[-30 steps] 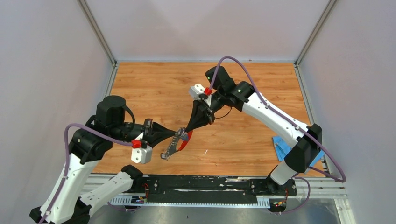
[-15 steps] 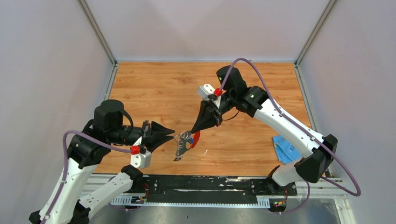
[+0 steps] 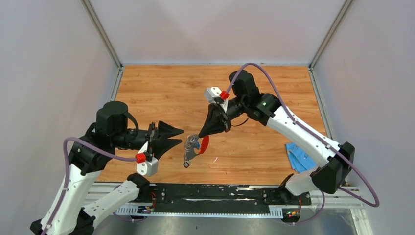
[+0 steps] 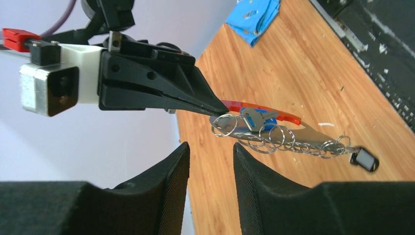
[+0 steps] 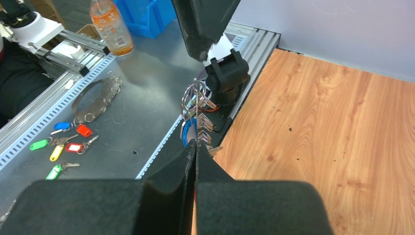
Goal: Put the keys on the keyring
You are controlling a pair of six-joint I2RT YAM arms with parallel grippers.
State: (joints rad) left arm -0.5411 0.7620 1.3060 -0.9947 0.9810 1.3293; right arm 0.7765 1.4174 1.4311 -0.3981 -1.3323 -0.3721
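The right tool [image 3: 200,136] is clenched on the keyring [image 3: 195,146], keys [image 4: 259,117] dangling from it above the worktop [image 3: 161,93]. The left tool [image 3: 182,136], released, grasps nothing just beside.

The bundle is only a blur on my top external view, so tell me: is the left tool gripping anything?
Observer: No. The left wrist view shows the left tool open and empty.
Operator: What holds the keyring then?
Observer: The right tool, shut on the keyring at one end of its red loop.
Operator: And the black key?
Observer: The black-headed key dangles at the far end of the ring row.
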